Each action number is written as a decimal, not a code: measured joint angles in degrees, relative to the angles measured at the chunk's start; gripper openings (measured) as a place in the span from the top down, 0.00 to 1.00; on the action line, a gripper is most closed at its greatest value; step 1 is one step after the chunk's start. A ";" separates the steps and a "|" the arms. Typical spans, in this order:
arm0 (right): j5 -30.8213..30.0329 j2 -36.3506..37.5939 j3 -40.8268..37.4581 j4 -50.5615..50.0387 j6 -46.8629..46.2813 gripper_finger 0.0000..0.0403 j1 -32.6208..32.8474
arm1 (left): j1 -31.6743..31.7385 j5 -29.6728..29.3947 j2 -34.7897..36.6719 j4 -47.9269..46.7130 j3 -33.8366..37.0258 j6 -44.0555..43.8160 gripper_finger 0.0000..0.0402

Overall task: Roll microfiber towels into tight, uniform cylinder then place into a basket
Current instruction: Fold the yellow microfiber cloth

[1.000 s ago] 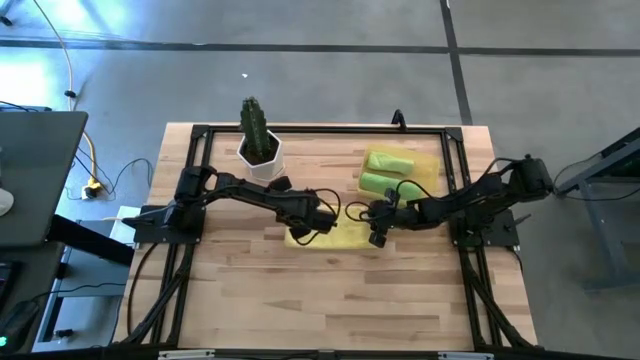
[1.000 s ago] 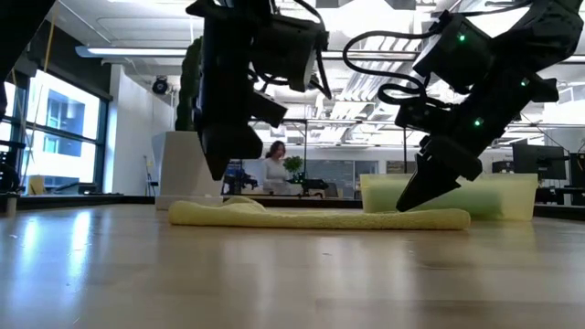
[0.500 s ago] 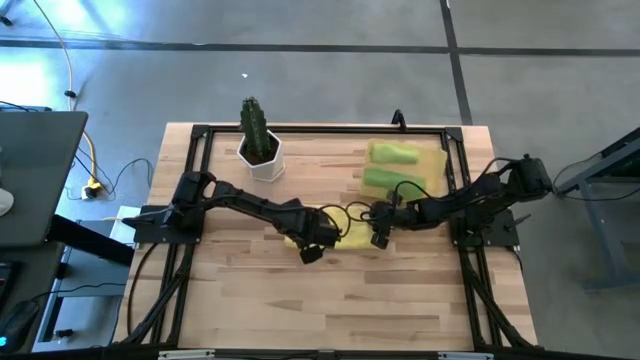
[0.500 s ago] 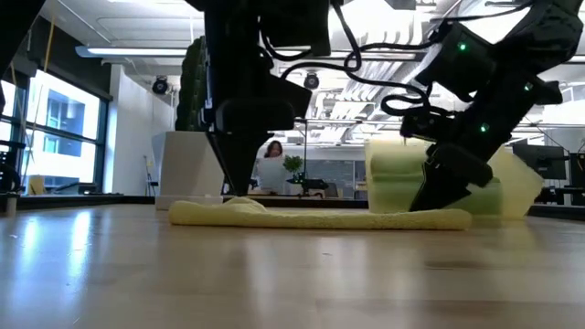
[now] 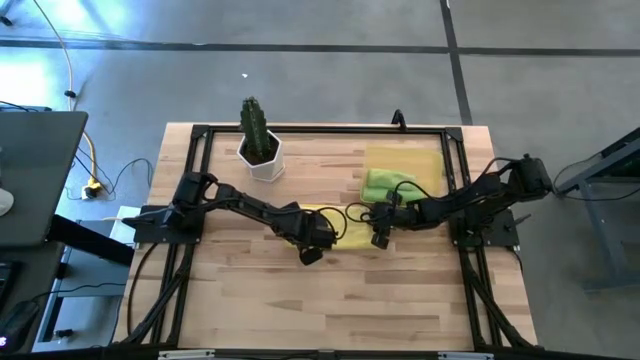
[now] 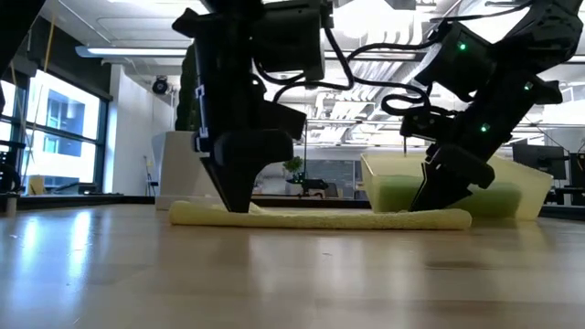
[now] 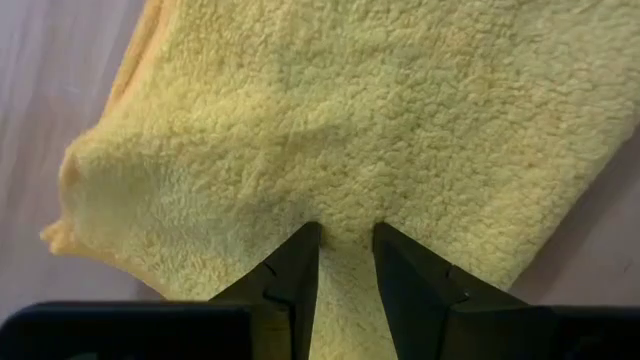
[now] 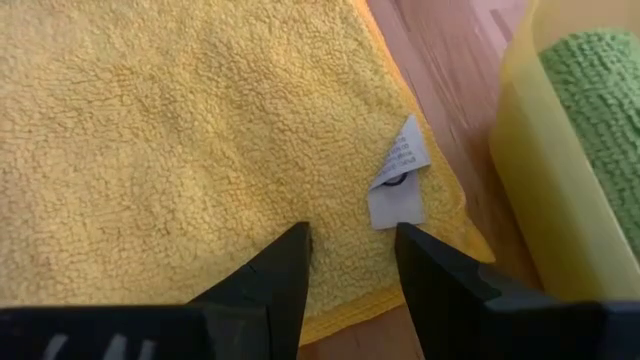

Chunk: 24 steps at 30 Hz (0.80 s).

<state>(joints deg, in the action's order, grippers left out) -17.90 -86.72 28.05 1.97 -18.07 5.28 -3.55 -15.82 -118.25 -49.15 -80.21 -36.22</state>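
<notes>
Yellow terry cloth, the yellow towel (image 5: 345, 228), lies flat on the wooden table (image 5: 330, 300) near its middle, between the two grippers. A small white tag (image 8: 398, 181) is sewn near one corner of it; it carries fine print too small to read.

At the towel's left end, the left gripper (image 7: 345, 262) points down onto the cloth near its front edge. Its fingers (image 7: 290, 275) stand narrowly apart with their tips pressed into the pile and a thin ridge of cloth between them; whether that ridge is truly pinched I cannot tell. In the low view this gripper (image 6: 239, 187) meets the towel (image 6: 320, 218) at the table.

At the towel's right end, the right gripper (image 8: 352, 262) also bears down on the cloth, fingers (image 8: 282, 270) moderately apart, flat towel showing between them, the tag just beyond the tips.

Farther right, just beside that corner of the towel, stands the basket (image 5: 428, 158), with two rolled green towels (image 5: 385, 182) inside. A potted cactus (image 5: 258, 140) stands at the back left.
</notes>
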 joint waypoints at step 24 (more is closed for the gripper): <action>6.42 15.97 -0.04 -4.01 6.59 0.64 1.74 | -1.68 1.29 0.16 -1.00 1.99 -1.28 0.81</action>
<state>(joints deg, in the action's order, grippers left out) -11.47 -70.75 28.01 -2.04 -11.49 7.01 -5.23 -14.54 -118.09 -50.14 -78.22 -37.50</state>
